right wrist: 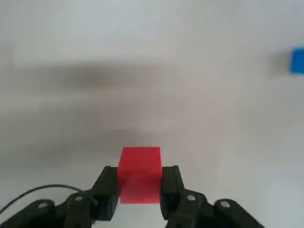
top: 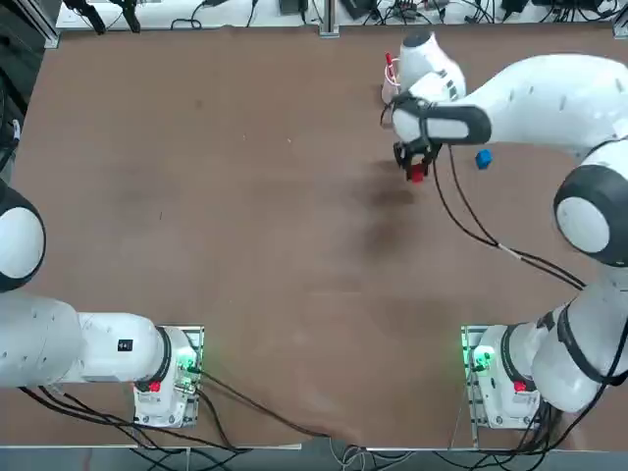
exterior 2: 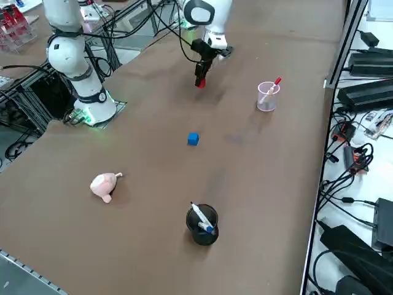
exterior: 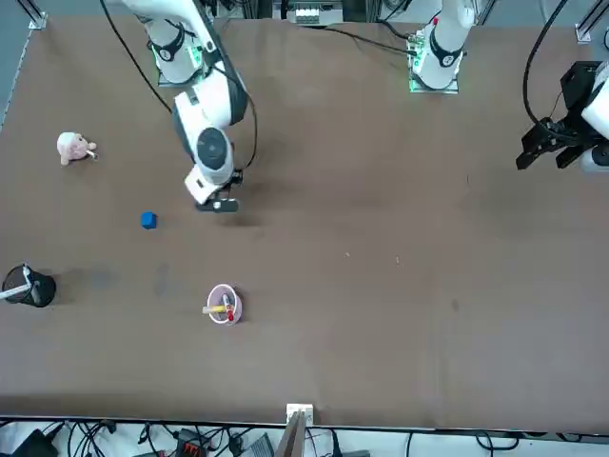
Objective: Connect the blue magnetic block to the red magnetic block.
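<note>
My right gripper (right wrist: 140, 183) is shut on the red magnetic block (right wrist: 139, 172), a small bright red cube clamped between both fingers. In the top view the right gripper (top: 416, 167) holds the red magnetic block (top: 417, 175) at the far right-centre of the table. The red magnetic block (exterior 2: 200, 82) also shows under the right gripper (exterior 2: 200, 78) in the right side view. The blue magnetic block (top: 483, 159) lies loose on the table a short way to the robot's right of the gripper. The blue magnetic block (exterior: 148, 220) (exterior 2: 193, 139) (right wrist: 298, 61) is free and untouched.
A clear cup (exterior: 224, 306) with a red pen stands beyond the gripper, toward the table's far edge. A pink plush toy (exterior 2: 105, 185) and a black cup (exterior 2: 201, 224) with pens sit near the table's right edge.
</note>
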### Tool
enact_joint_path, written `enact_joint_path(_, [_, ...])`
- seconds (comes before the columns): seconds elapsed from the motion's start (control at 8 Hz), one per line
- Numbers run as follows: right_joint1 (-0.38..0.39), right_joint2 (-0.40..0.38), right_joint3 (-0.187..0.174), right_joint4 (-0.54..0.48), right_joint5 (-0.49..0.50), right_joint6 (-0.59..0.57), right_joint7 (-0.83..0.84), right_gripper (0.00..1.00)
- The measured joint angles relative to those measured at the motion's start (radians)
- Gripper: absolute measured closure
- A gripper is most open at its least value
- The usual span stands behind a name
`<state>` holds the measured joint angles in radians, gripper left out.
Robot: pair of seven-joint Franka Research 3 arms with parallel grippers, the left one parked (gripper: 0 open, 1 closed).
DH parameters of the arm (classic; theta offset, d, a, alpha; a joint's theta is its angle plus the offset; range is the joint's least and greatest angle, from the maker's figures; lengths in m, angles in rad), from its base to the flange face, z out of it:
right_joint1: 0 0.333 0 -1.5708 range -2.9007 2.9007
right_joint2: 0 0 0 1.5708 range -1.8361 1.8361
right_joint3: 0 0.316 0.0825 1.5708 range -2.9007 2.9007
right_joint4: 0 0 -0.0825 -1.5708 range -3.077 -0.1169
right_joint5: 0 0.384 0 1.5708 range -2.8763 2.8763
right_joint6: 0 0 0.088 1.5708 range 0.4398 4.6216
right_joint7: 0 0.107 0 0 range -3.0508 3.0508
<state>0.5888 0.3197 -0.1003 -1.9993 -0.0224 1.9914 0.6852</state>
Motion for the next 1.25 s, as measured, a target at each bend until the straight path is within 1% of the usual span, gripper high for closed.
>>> enact_joint_path(0.12, [-0.051,-0.015,-0.003,-0.001,0.010,-0.003,0.122,0.53])
enact_joint_path(0.38, [-0.151,-0.019,-0.006,-0.009,0.024,0.005,0.362,0.53])
enact_joint_path(0.5, [-0.195,-0.018,-0.006,-0.023,0.037,0.034,0.472,0.53])
enact_joint_path(0.62, [-0.234,-0.018,-0.007,-0.049,0.053,0.093,0.568,0.53])
enact_joint_path(0.75, [-0.276,-0.021,-0.007,-0.089,0.076,0.171,0.629,0.53])
enact_joint_path(1.0, [-0.363,-0.044,-0.008,-0.187,0.154,0.320,0.656,0.53])
enact_joint_path(1.25, [-0.427,-0.056,-0.008,-0.230,0.246,0.357,0.653,0.53])
